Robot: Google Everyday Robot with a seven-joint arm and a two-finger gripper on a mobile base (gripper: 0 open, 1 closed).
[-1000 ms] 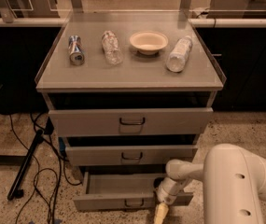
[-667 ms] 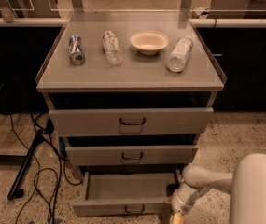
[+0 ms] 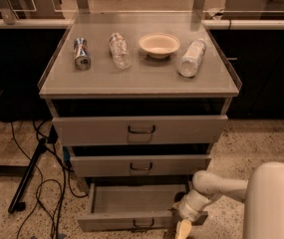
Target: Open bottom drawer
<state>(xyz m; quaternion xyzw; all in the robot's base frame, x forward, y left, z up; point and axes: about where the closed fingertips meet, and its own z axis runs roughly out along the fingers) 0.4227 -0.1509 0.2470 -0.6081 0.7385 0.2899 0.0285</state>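
Observation:
The bottom drawer [image 3: 126, 203] of the grey cabinet stands pulled out, and its plain grey inside shows. Its narrow front [image 3: 111, 222] carries a small dark loop handle [image 3: 142, 225]. My gripper [image 3: 184, 229] hangs at the lower edge of the view, just right of the handle. My white arm [image 3: 216, 185] reaches to it from the lower right. The gripper's tip is cut off by the frame edge.
The middle drawer [image 3: 141, 166] and top drawer [image 3: 140, 129] stand slightly out. On the cabinet top lie a can [image 3: 82, 54], a crushed clear bottle [image 3: 119, 50], a bowl [image 3: 159, 44] and a white bottle [image 3: 191, 58]. Cables and a black stand [image 3: 29, 176] lie on the floor at left.
My arm and gripper have shifted a little and risen slightly, still just right of the bottom drawer's handle. The drawer stays pulled out.

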